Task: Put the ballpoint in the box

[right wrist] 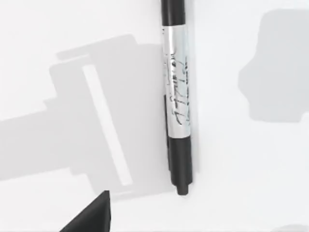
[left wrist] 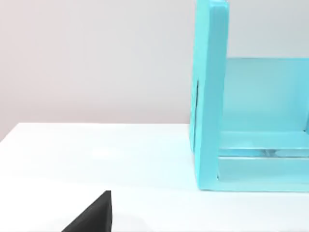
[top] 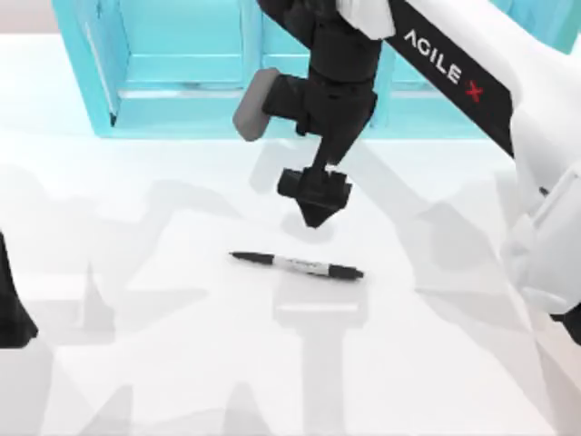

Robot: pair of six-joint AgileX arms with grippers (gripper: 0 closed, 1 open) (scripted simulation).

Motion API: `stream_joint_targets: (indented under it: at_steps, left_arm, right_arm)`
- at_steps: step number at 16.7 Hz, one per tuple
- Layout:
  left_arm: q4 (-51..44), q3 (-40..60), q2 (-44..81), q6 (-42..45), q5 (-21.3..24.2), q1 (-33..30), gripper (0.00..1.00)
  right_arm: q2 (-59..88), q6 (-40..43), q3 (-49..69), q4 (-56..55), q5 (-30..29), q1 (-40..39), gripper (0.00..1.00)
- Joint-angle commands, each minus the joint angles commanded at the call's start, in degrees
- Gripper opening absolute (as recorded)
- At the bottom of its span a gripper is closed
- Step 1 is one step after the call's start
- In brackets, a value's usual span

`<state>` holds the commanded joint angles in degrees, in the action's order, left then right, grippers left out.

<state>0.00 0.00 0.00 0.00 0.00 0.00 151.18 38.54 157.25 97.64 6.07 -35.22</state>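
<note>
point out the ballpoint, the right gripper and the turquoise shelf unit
ballpoint (top: 300, 265), top view, grey-white middle band
right gripper (top: 315, 211), top view, tip of its fingers
turquoise shelf unit (left wrist: 211, 96), left wrist view, side wall

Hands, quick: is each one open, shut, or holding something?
Right hand: above the pen on the table, holding nothing; open or shut cannot be told.
Left hand: parked at the table's left edge; cannot be told.

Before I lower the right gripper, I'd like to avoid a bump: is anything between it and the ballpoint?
Nothing visible. The right gripper hangs above the table, just behind the ballpoint, which lies flat and alone. The turquoise shelf stands farther back.
</note>
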Motion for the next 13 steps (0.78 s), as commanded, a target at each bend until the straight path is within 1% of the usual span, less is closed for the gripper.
stream_joint_targets:
  at_steps: [2, 5, 11, 13]
  left_arm:
    - [0.0, 0.0, 0.0, 0.0, 0.0, 0.0, 1.0]
    - [0.0, 0.0, 0.0, 0.0, 0.0, 0.0, 1.0]
    - [0.0, 0.0, 0.0, 0.0, 0.0, 0.0, 1.0]
    - [0.0, 0.0, 0.0, 0.0, 0.0, 0.0, 1.0]
  right_arm:
    - [4.97, 1.31, 5.29, 3.18, 0.15, -1.11, 1.0]
    - [8.28, 2.19, 8.85, 5.31, 0.25, -1.86, 1.0]
    - [8.36, 2.13, 8.61, 5.09, 0.22, -1.57, 1.0]
    - [7.88, 2.13, 6.59, 3.38, 0.25, -1.79, 1.0]
